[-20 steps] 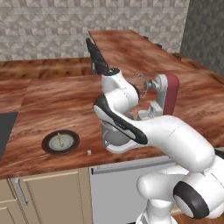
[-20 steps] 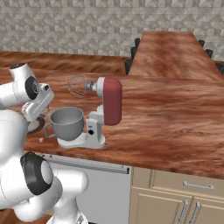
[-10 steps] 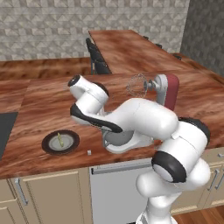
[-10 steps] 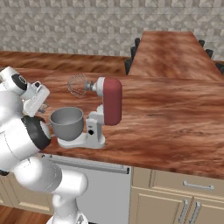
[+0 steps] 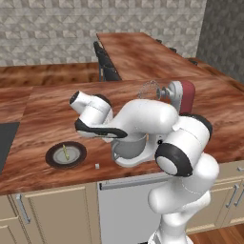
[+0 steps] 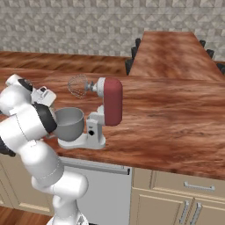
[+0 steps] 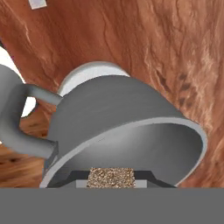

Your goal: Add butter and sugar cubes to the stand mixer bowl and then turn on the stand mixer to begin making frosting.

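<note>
Fingers hold a speckled brown cube; beyond them sits the grey metal bowl point(image 7: 127, 127). I'd swing toward the slim yellow butter stick point(image 5: 66, 152) gently.

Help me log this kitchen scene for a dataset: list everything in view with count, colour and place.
stand mixer: one, dark red head, pale base, on the counter.
stand mixer bowl: one, grey metal, on the mixer's base under the whisk.
plate: one, dark, on the counter left of the bowl.
butter: one, pale yellow stick, on the plate.
sugar cubes: two, one white on the counter between plate and bowl, one speckled brown in the gripper.
counter: one, reddish wood.
arm: one, white, bent over the bowl.
</note>
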